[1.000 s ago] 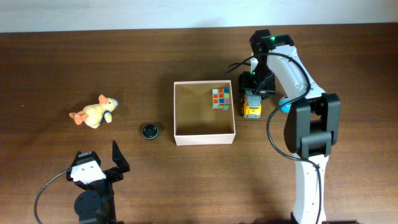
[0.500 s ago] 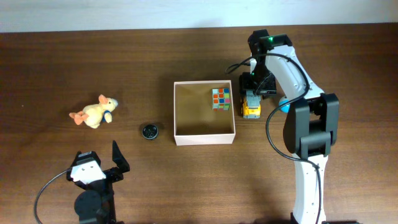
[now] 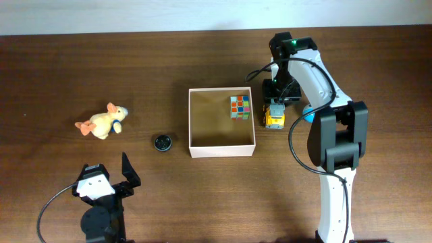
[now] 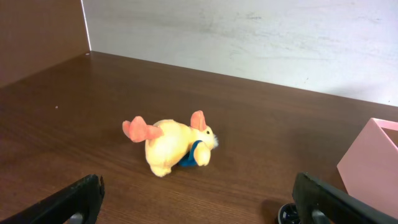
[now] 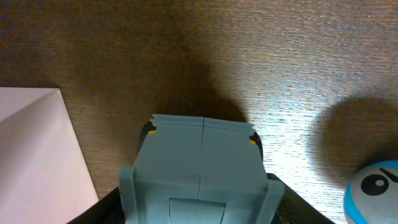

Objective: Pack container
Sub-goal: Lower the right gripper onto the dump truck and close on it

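Mid-table: container (image 3: 196, 121), square, shallow, white walls, tan inside.

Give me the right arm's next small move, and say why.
Probably close the right tool firmly on the toy truck. The wrist view shows its grey top centred under the tool, and it sits on the table just outside the container, while the cube is already inside.

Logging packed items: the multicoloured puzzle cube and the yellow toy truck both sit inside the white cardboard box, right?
No. Only the multicoloured puzzle cube is inside the white cardboard box; the yellow toy truck stands outside, beside it, as the overhead view shows.
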Controlling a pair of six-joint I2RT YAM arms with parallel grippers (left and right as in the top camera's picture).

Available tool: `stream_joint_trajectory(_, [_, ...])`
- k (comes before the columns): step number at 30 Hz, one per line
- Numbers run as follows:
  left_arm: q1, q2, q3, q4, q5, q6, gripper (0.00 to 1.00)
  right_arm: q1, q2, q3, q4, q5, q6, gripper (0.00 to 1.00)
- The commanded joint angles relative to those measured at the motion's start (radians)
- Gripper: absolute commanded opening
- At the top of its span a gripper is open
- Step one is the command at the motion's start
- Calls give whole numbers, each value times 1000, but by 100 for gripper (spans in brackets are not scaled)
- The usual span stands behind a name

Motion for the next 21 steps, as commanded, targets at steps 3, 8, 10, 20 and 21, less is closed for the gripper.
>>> stream_joint_trajectory(3, [6,-1,-8,3,18,2,99,-5,-6,-10,0,13,-8,56])
stream_joint_trajectory(8, [6,-1,-8,3,18,2,99,-5,-6,-10,0,13,-8,51])
stream_joint_trajectory(10, [6,-1,-8,3,18,2,99,-5,-6,-10,0,13,-8,51])
stream_joint_trajectory(20, [6,-1,-8,4,18,2,99,-5,-6,-10,-2,12,-8,50])
stream_joint_trajectory(21, [6,-1,-8,4,18,2,99,-5,-6,-10,-4,12,-8,49])
